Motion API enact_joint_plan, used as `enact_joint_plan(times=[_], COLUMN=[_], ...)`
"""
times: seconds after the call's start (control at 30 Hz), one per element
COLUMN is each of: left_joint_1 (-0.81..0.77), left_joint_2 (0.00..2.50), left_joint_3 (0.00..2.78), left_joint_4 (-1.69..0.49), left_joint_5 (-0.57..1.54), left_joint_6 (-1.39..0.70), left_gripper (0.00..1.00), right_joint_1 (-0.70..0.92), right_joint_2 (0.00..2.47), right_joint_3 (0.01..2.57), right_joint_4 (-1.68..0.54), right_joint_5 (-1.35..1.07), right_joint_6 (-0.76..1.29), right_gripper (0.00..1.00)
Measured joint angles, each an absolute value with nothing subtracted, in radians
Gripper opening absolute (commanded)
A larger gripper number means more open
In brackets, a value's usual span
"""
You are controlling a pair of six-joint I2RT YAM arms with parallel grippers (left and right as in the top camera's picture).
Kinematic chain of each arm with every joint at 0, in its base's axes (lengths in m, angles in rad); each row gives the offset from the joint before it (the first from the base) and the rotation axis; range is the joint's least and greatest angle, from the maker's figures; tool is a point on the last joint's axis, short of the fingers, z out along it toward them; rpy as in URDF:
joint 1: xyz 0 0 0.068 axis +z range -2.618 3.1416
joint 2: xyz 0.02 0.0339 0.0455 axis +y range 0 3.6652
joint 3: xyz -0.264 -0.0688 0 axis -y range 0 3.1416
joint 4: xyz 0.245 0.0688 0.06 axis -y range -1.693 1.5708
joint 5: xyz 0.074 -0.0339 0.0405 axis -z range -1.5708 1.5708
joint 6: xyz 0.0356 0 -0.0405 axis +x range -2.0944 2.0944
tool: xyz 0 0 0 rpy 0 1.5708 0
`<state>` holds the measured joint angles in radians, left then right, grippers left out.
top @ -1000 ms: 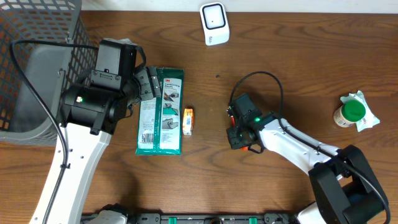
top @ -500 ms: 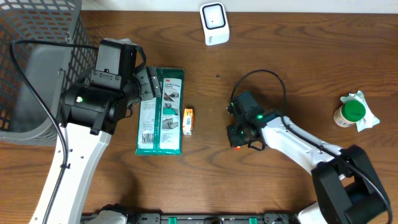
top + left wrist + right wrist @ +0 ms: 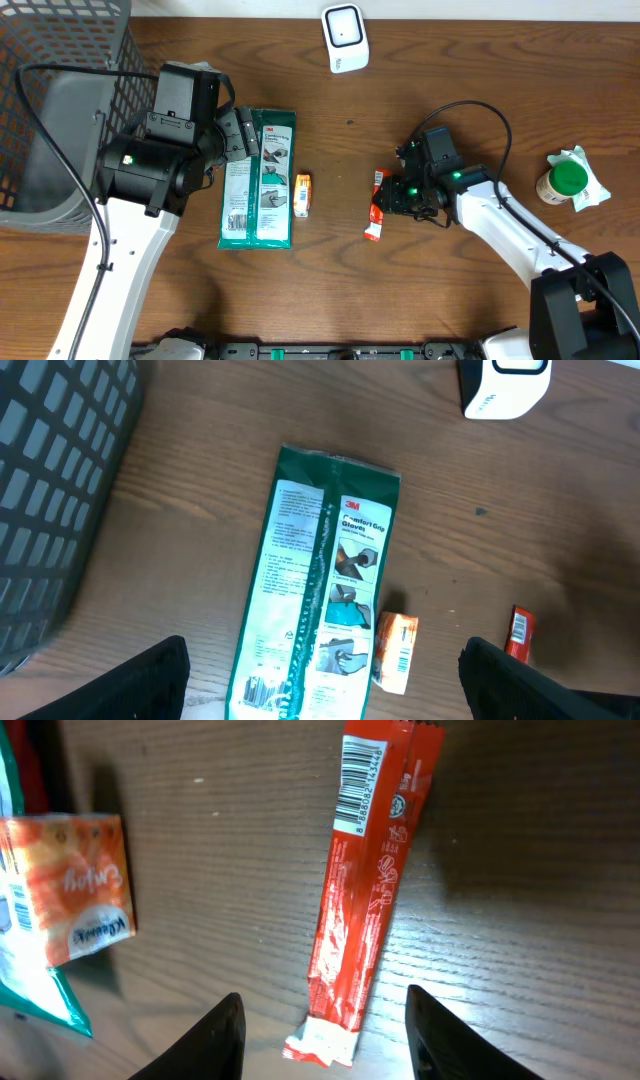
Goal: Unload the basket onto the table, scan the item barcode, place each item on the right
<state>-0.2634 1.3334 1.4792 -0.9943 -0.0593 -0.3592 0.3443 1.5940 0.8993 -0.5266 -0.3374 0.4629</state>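
Overhead: red stick packet [image 3: 376,208] flat on surface [image 3: 450,80], just left of right end effector [image 3: 396,196], well below white scanner [image 3: 344,37]

Left wrist: left end effector [image 3: 325,648] wide, empty, above green glove pack [image 3: 320,590]; packet near right edge

Right wrist: packet barcode-side up, lower end between parted fingers [image 3: 215,1040], touching neither; right end effector partly open, holding nothing

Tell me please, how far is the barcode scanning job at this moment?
Done: nothing I can confirm; no item is at the white scanner. In hand: nothing. The right gripper is open above the red stick packet, which lies barcode up; the left gripper hangs open over the green glove pack. Left: pick up an item and show its barcode to the scanner.
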Motion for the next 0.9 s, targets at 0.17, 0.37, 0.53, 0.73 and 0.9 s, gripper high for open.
enact_joint_plan(times=[0.17,0.37,0.53,0.73,0.9], left_joint_1=[-0.263,-0.263,-0.263,-0.263,-0.263], left_joint_2=[1.333,1.333,1.333,1.333,1.333], left_joint_3=[1.479,1.479,1.479,1.479,1.479], left_joint_4=[-0.995,-0.995,-0.995,-0.995,-0.995], left_joint_5=[-0.059,-0.059,-0.059,-0.059,-0.059], left_joint_6=[-0.359,-0.359,-0.359,-0.359,-0.359], left_gripper=[0.86,0.87,0.86,0.86,0.87], right_joint_1=[0.394,0.51,0.575,0.588,0.591], right_joint_2=[1.594,1.598,1.626,1.707,1.742], right_joint_3=[0.899,0.899,0.899,0.899,0.924], right_joint_4=[-0.525,-0.534,-0.54,-0.54,-0.522], right_joint_5=[-0.277,-0.152,-0.054,-0.008,0.006], right_joint_6=[0.531,0.626,0.686,0.733,0.751], right_gripper=[0.34,0.32,0.32,0.31,0.08])
